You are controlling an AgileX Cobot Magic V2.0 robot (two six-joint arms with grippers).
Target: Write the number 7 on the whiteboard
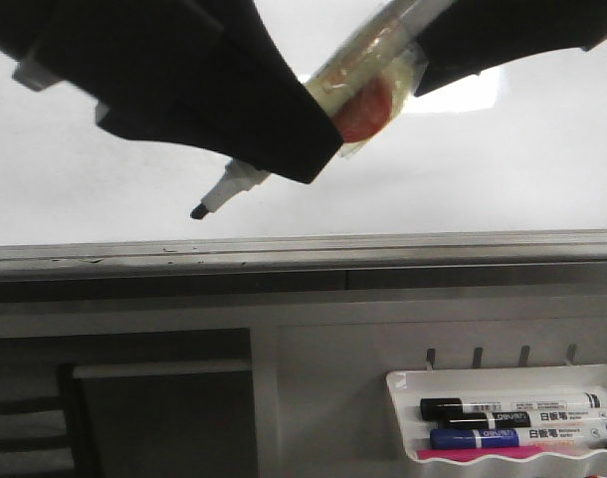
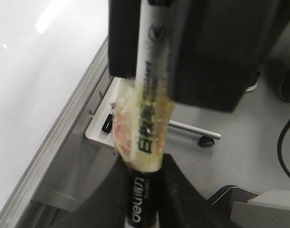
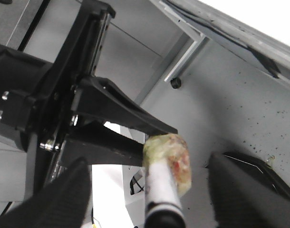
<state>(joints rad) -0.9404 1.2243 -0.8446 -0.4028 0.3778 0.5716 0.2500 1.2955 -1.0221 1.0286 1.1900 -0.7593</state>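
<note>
In the front view we see the whiteboard (image 1: 503,179) filling the upper half of the frame, with its grey frame edge running across the middle. We find no stroke of the number 7 on its visible surface. A marker (image 1: 284,159) comes down from the upper right toward the lower left, wrapped in yellowish tape near its middle, and its dark tip (image 1: 198,211) sits low on the board, just above the frame edge — whether it touches the surface we cannot tell. The left gripper (image 1: 284,129) is a dark blurred mass in the upper left, covering part of the marker. The right gripper (image 1: 503,40) shows at the upper right by the marker's other end, but this view does not show its fingers clearly. At the lower right a white marker tray (image 1: 403,398) holds two black markers, a blue and a pink one.

The left wrist view shows what the front view hides: the left gripper (image 2: 142,190) is clamped on the marker (image 2: 145,114), one dark finger (image 2: 100,204) on each side of the barrel below the tape.

In the right wrist view the right gripper (image 3: 145,190) has its fingers (image 3: 59,199) well apart, the marker (image 3: 164,190) between them without contact.
</note>
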